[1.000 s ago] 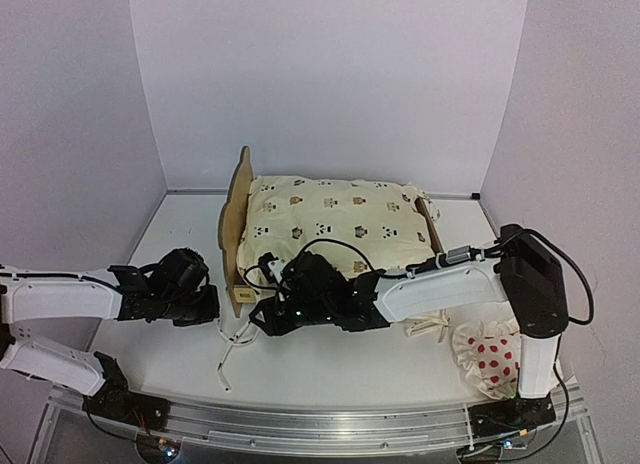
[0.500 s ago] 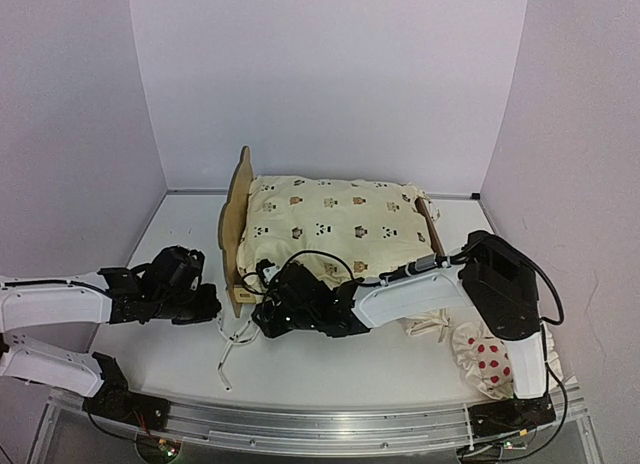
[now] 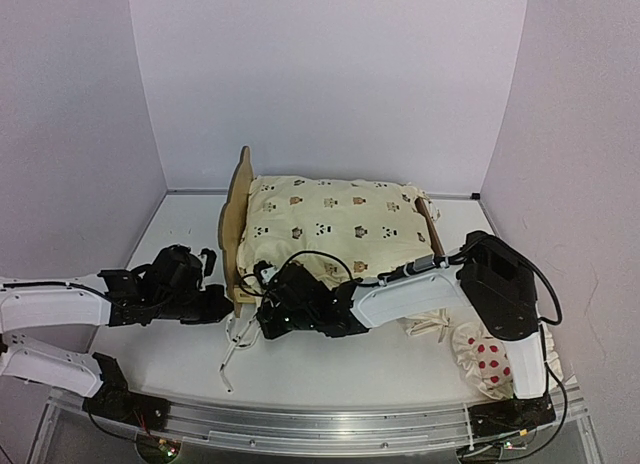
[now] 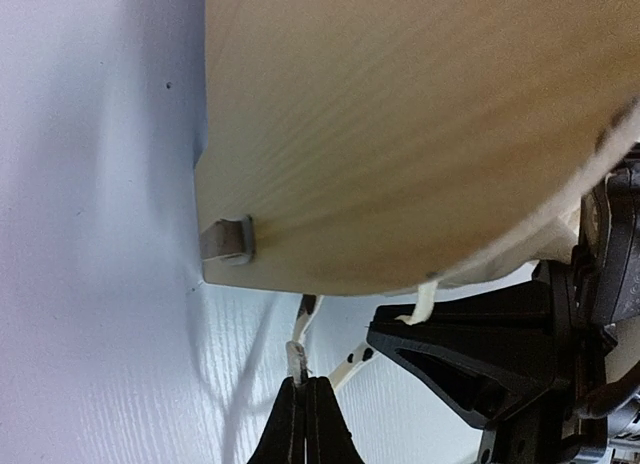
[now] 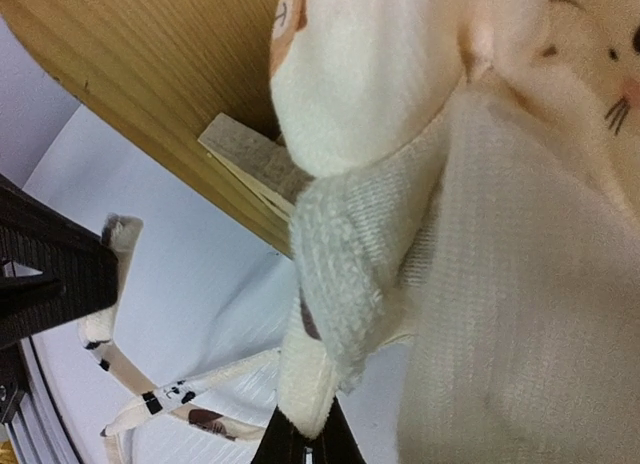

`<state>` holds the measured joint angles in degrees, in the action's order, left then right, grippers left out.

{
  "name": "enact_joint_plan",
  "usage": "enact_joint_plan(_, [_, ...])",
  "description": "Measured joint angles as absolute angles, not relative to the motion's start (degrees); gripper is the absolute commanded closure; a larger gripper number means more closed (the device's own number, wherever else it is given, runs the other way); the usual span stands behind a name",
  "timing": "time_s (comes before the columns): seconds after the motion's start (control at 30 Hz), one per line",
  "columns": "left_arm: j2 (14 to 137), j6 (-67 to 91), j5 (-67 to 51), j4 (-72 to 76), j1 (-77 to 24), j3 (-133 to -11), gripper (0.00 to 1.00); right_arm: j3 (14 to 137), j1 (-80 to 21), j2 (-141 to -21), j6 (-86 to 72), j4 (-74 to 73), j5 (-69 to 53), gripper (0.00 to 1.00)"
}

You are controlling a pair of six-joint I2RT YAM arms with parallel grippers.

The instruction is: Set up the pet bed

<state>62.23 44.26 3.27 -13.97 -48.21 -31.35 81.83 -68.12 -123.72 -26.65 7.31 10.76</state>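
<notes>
Left gripper (image 3: 222, 304) sits at the bed's (image 3: 233, 274) near corner in the top view. The bed lies mid-table, long axis left-right, headboard (image 3: 240, 179) pointing left. Cover (image 3: 330, 224) is on, pillow (image 3: 488, 362) isn't, so you're roughly halfway, I'd say. Left wrist: fingers (image 4: 290, 429) pinched on a tie (image 4: 296, 359). Right wrist: right gripper (image 5: 301, 442) pinches the cover's corner.

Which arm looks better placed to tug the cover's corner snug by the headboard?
Right, probably. The right gripper is shut on the cover at its corner, beside the bed headboard. The left gripper pinches only a thin tie.
</notes>
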Motion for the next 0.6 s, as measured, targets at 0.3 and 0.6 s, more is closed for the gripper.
enact_joint_plan(0.3, [66.86,43.05,0.6,-8.21,-50.33,-31.35,1.0,79.59,-67.88,-120.81,-25.93,7.51,8.74,1.0])
enact_joint_plan(0.6, [70.8,42.85,-1.15,-5.87,-51.39,-31.35,1.0,77.85,-67.79,-118.13,-25.89,7.59,7.87,1.0])
